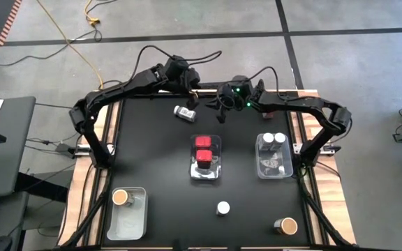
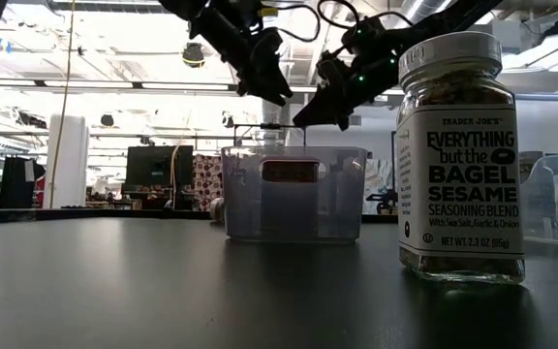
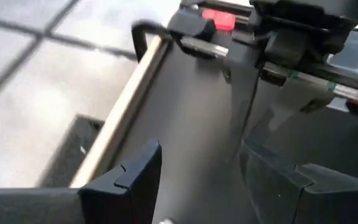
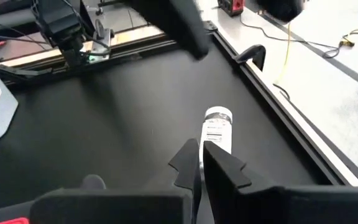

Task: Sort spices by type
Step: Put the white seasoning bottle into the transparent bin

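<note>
One jar (image 2: 461, 155) reads "Trader Joe's Everything but the Bagel"; left claw (image 3: 197, 180) apart, right claw (image 4: 199, 163) together.

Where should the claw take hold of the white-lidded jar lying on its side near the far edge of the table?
Grip the lying jar across the middle of its round body, coming straight down from above. It lies flat on the table, so its lid points sideways and cannot be taken from above.
</note>
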`<state>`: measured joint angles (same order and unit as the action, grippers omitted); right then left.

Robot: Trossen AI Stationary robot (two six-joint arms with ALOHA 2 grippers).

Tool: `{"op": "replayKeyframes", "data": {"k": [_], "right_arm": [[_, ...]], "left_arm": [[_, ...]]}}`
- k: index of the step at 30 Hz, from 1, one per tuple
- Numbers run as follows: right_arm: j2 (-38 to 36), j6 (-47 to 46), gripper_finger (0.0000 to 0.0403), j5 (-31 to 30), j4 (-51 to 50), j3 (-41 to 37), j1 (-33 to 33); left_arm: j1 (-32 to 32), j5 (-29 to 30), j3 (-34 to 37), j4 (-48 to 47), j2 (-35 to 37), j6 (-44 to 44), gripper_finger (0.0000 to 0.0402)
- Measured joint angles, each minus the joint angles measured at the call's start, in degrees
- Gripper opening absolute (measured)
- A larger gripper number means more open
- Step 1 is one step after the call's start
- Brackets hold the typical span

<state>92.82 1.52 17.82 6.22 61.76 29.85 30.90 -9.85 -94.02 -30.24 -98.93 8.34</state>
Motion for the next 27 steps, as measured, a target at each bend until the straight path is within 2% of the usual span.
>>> {"op": "replayKeyframes", "data": {"k": [4, 9, 12, 19, 22, 27], "right_arm": [[0.2, 0.0, 0.0053, 0.0, -0.7, 0.0, -0.5], [0.2, -0.1, 0.0054, 0.0, -2.1, 0.0, -1.2], [0.2, -0.2, 0.0054, -0.1, -3.7, 0.0, -1.6], [0.2, -0.6, 0.0054, -0.1, -8.1, 0.0, -2.2], [0.2, -3.3, 0.0054, -0.1, -9.3, 0.0, -2.1], [0.2, -4.7, 0.0054, -0.1, -9.4, 0.0, -2.0]], "left_arm": [[-0.1, -0.1, 0.0, 0.2, 0.0, -3.3, 0.0201], [0.0, 0.3, 0.0, 0.4, 0.0, -2.6, 0.0213], [-0.1, 1.7, 0.0, 0.6, 0.0, -2.6, 0.0250], [-0.1, 4.6, 0.0, 0.4, -0.4, -5.5, 0.0365], [-0.4, 4.6, 0.0, 0.2, -0.4, -6.0, 0.0384], [-0.7, 4.8, 0.0, 0.0, -0.4, -7.1, 0.0386]]}}
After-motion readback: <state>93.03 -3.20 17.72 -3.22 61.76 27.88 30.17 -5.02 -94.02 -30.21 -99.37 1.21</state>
